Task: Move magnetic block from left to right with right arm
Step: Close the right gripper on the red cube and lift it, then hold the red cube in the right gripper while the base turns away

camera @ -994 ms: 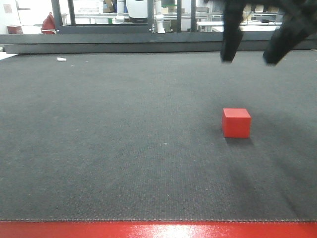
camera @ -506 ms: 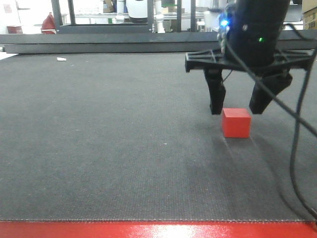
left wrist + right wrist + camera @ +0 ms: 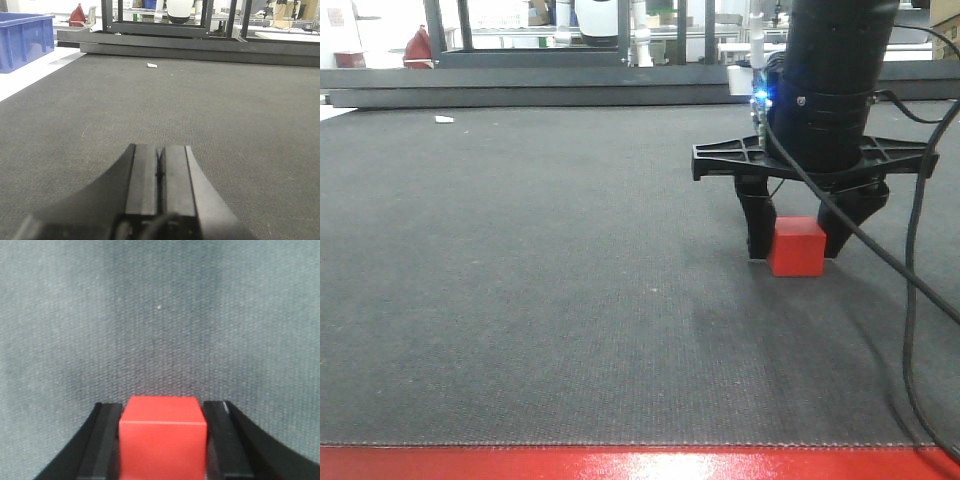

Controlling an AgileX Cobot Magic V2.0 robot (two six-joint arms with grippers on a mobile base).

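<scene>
Far left of the block, the left hand (image 3: pixel 159 150) is held well above the bench (image 3: pixel 520 300), its two fingers clenched together on nothing. A white scrap (image 3: pixel 443 119) lies well behind and left of the block.

The red block (image 3: pixel 798 240) sits flat on the dark mat. The right hand (image 3: pixel 796 254) is down around it, closing, with one finger on each side and the tips at the mat. It seems to be squeezing.

A black cable (image 3: pixel 920 330) hangs to the block's right.

Risks, as I judge them: if one finger closes first, the block may skid or twist. A low grip could drag on the mat, and the cable might snag during the move.

The wrist view cuts off the block's lower half, and any gap at the pads is too thin to judge. The block's far faces are hidden.
</scene>
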